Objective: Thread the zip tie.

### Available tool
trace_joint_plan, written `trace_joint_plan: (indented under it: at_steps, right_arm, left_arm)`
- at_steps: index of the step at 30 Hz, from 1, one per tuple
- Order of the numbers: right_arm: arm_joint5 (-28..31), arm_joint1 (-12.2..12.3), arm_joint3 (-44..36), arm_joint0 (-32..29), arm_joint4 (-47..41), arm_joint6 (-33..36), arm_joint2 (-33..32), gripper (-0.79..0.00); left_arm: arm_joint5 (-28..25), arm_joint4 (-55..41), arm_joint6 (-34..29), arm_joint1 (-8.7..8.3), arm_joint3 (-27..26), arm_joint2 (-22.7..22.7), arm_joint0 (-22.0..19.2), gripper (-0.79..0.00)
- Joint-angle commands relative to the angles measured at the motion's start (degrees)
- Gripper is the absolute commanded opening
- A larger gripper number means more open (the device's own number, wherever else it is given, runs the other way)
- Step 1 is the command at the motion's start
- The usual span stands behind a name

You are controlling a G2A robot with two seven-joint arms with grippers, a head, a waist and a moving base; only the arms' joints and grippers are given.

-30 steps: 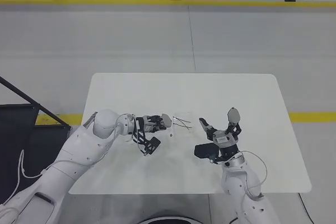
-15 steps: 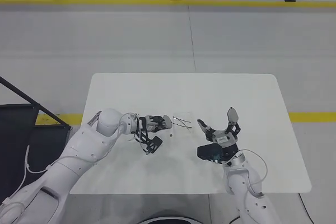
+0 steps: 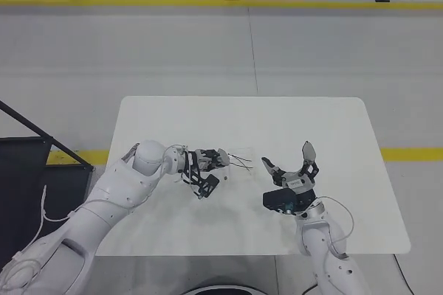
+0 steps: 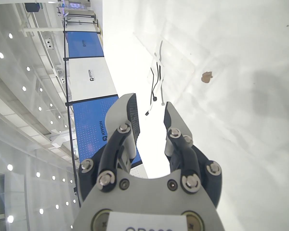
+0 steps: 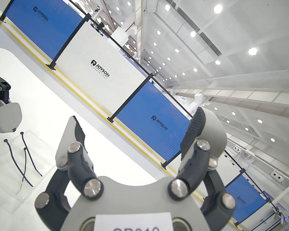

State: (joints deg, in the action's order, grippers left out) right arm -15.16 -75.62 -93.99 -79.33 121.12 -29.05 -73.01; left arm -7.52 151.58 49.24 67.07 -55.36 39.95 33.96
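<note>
The zip ties [image 3: 240,160] lie loose and crossed on a clear sheet [image 5: 7,188] near the middle of the white table [image 3: 340,125], between my two grippers. None is lifted and no tail has been fed through a head, so I judge the threading not yet begun. My left gripper [image 3: 215,170] hangs just beside their small square heads, fingers spread with nothing between them. The heads sit right off its fingertips, which I take as the line for pinching one tie. My right gripper [image 3: 288,158] sits on the far side, near the tails, tipped up away from the tabletop, its fingers wide apart and empty. That looks to me like a waiting pose, kept clear so the left can work first. The ties are thin and flat against a slick sheet, so one may slide away, or two may come up together where they cross.
</note>
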Motion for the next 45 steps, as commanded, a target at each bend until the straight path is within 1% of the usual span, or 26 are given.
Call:
trace_joint_plan:
  at_steps: [1, 7, 15, 22, 31, 33, 37, 38, 45]
  right_arm:
    - [0.0, 0.0, 0.3, 0.1, -0.3, -0.2, -0.1, 0.0]
    - [0.2, 0.0, 0.7, 0.1, -1.0, -0.8, -0.4, 0.0]
    - [0.6, 0.1, 1.1, 0.3, -1.6, -1.2, -0.6, 0.0]
    - [0.7, 0.1, 1.4, 0.5, -1.8, -1.3, -0.6, 0.0]
    - [0.9, 0.1, 1.6, 0.6, -1.9, -1.5, -0.7, 0.0]
    - [0.9, 0.1, 1.7, 0.6, -2.1, -1.5, -0.7, 0.0]
    - [1.0, 0.1, 2.0, 0.7, -2.2, -1.7, -0.7, 0.0]
    - [1.0, 0.1, 2.0, 0.8, -2.2, -1.7, -0.7, 0.0]
    - [1.0, 0.1, 2.2, 0.9, -2.4, -1.9, -0.7, 0.0]
  left_arm:
    - [-0.1, -0.3, -0.1, 0.27, 0.6, -0.3, -0.3, -0.483]
    - [-0.2, -0.9, -0.2, 1.07, 2.6, -1.1, -1.3, -0.52]
    - [-0.1, -1.4, -0.1, 2.02, 4.5, -2.2, -2.4, -0.517]
    - [0.3, -1.5, 0.2, 2.76, 5.7, -3.1, -3.1, -0.551]
    - [0.8, -1.8, 0.4, 3.39, 7.1, -3.6, -3.7, -0.665]
    - [0.9, -1.8, 0.5, 3.48, 7.4, -3.6, -3.8, -0.72]
    - [1.2, -2.0, 0.9, 3.57, 7.9, -3.6, -3.9, -0.776]
    - [1.3, -2.0, 1.0, 3.58, 8.0, -3.6, -3.9, -0.785]
    - [1.6, -2.0, 1.6, 3.64, 8.4, -3.6, -3.9, -0.785]
